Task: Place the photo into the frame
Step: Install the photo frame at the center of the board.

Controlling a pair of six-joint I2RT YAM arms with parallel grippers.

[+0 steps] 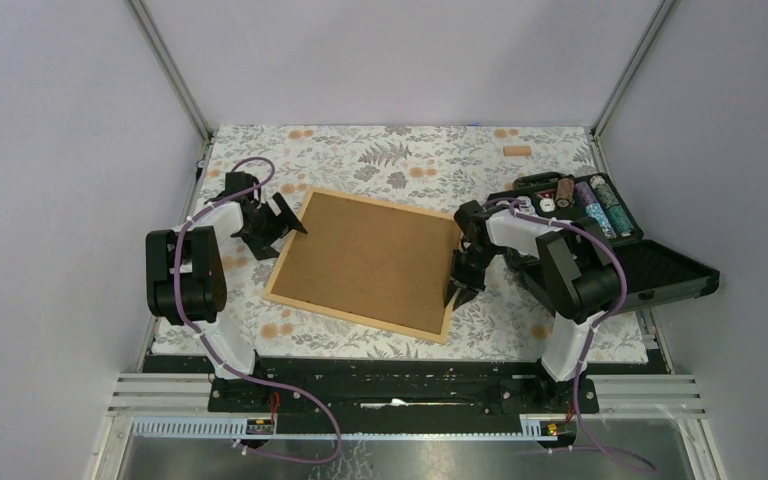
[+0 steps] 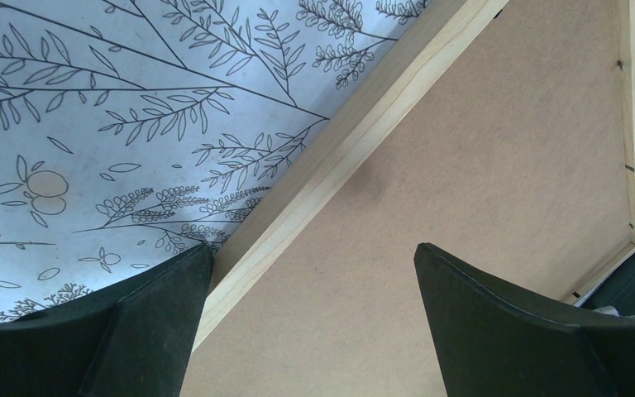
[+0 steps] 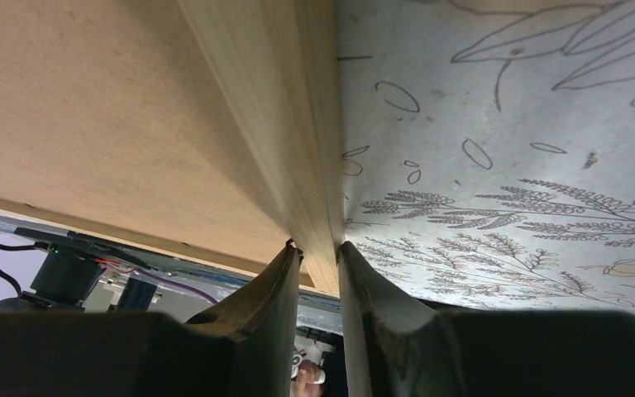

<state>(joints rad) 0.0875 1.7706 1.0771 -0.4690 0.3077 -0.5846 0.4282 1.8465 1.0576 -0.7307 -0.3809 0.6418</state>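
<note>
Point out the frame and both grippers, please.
frame [image 2: 355,124], left wrist view, on its wooden rail.
left gripper [image 2: 312,252], left wrist view, between its fingertips.
right gripper [image 3: 318,248], right wrist view, between its fingertips.

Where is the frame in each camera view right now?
Top external: the frame lies mid-table, back side up.
Left wrist: the frame's wooden rail runs diagonally, upper right to lower left, into the open left gripper.
Right wrist: the frame's rail runs down the middle; the right gripper pinches it.
Shared landmark: the brown backing board, in all three.
</note>
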